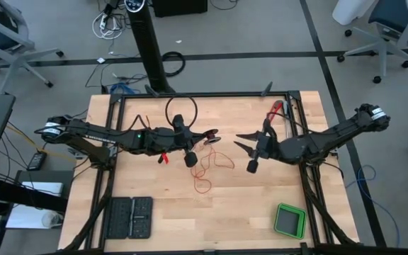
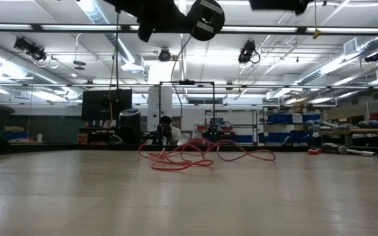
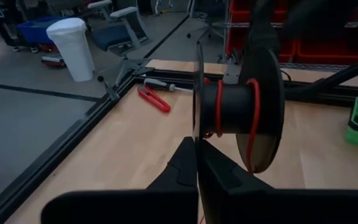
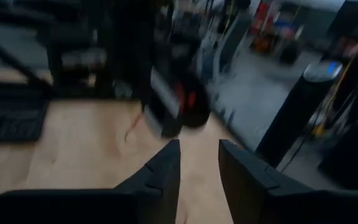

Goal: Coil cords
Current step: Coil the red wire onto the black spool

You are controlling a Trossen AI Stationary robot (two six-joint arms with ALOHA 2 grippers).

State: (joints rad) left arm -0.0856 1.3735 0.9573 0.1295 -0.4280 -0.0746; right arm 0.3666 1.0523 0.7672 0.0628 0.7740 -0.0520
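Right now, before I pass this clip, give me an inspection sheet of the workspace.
Surface: wooden table, inside a dark frame.
Job's things: thin red wire lying in loose loops mid-table; part of it is wound on a dark spool.
Clutter: green box at the near right; black tray at the near left; red-handled tool by the far right edge.
Grippers: left gripper shut on the spool's flange; right gripper open, holding nothing, above the table right of the wire.
Cables: black cable loop at the far edge.
Surroundings: office chairs and floor cables around the table.
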